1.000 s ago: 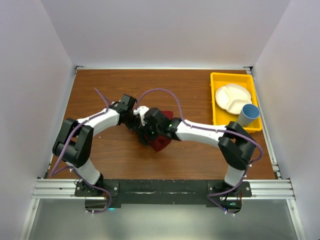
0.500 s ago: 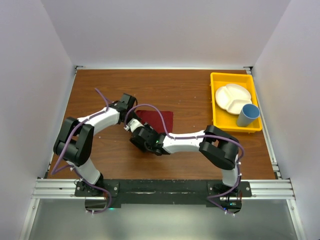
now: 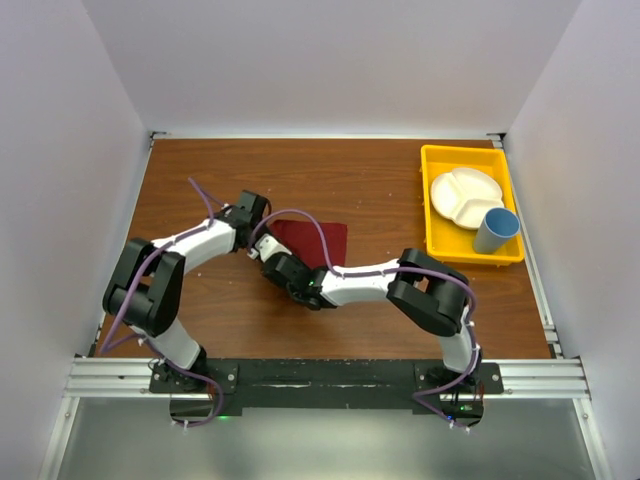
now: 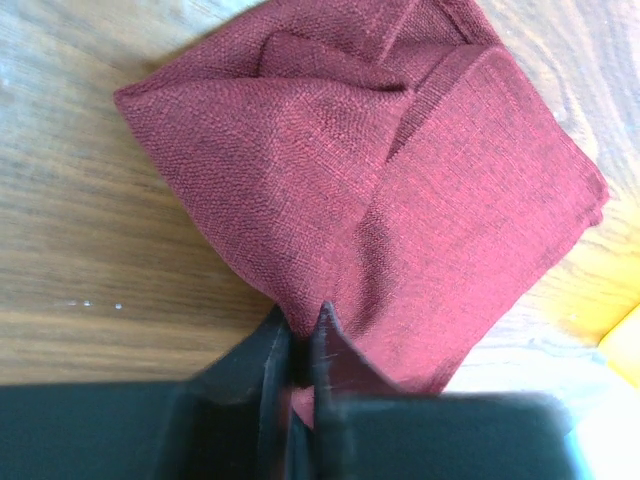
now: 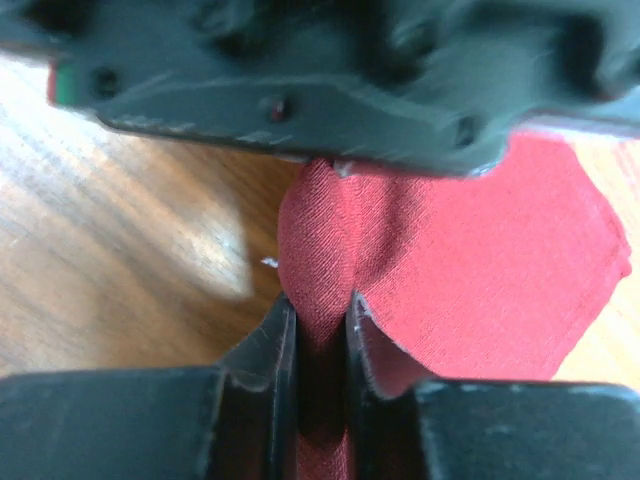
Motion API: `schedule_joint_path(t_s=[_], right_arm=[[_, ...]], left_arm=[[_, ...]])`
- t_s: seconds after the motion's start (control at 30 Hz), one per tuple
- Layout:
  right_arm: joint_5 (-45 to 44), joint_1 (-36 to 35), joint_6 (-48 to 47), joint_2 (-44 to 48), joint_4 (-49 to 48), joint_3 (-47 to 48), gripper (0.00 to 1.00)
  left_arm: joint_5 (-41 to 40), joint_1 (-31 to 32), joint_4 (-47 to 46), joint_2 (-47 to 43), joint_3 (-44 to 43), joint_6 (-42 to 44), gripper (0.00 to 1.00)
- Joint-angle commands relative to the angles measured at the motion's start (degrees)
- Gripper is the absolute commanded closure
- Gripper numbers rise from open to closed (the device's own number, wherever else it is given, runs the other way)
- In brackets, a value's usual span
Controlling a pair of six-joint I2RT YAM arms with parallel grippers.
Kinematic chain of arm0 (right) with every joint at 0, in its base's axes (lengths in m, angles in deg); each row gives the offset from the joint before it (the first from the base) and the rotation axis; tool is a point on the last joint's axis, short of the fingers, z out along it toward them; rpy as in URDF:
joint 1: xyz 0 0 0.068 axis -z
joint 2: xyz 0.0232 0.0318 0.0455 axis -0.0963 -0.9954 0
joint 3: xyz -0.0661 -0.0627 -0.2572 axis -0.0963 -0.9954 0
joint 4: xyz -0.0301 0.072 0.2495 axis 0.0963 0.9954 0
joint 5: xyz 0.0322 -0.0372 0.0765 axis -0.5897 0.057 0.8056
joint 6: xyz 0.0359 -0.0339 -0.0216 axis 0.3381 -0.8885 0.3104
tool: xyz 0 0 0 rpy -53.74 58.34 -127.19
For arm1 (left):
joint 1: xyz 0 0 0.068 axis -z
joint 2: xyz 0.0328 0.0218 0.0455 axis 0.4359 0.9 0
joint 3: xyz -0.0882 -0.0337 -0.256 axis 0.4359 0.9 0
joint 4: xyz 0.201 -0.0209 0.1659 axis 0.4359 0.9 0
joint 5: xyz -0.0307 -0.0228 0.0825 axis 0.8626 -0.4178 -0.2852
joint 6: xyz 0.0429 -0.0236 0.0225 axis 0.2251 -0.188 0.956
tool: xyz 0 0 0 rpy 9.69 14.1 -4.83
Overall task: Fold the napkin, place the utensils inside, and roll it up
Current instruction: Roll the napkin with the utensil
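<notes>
The dark red napkin (image 3: pixel 318 238) lies folded on the wooden table, just right of where both grippers meet. My left gripper (image 3: pixel 258 241) is at the cloth's left corner. In the left wrist view the napkin (image 4: pixel 380 180) spreads out ahead, and the left gripper (image 4: pixel 298 335) is shut on a pinch of its near edge. My right gripper (image 3: pixel 271 260) reaches in from the right at the same corner. In the right wrist view the right gripper (image 5: pixel 320 315) is shut on a raised fold of the napkin (image 5: pixel 450 270), right under the left gripper's black body (image 5: pixel 300 80). The utensils are out of view.
A yellow tray (image 3: pixel 437 200) stands at the back right of the table, holding a white divided plate (image 3: pixel 466 196) and a blue cup (image 3: pixel 497 230). Both forearms and a purple cable (image 3: pixel 300 212) cross over the table's middle.
The napkin went from a bunch under the right gripper to lying flat farther back. The right arm swung left and nearer, and its jaws closed on the cloth's left corner.
</notes>
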State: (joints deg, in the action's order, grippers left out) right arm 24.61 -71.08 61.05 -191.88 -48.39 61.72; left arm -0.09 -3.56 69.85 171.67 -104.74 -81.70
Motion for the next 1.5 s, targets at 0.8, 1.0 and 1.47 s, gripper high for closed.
schedule_joint_path(t_s=[0.8,1.0,1.47], right_arm=[[94.1,31.1,36.9,-14.6,-19.3,-4.1,1.0],[94.7,31.8,31.2,-15.5,-13.6,-2.3,1.0],[90.7,32.1,18.3,-14.9,2.5,1.6,1.0]], left_arm=[[-2.6,1.1,-16.6,-10.8,11.8,6.6,0.28],[-7.5,0.7,-12.3,-6.5,8.4,8.5,0.31],[-0.8,-5.5,-5.1,-17.2,4.2,22.4,0.33]])
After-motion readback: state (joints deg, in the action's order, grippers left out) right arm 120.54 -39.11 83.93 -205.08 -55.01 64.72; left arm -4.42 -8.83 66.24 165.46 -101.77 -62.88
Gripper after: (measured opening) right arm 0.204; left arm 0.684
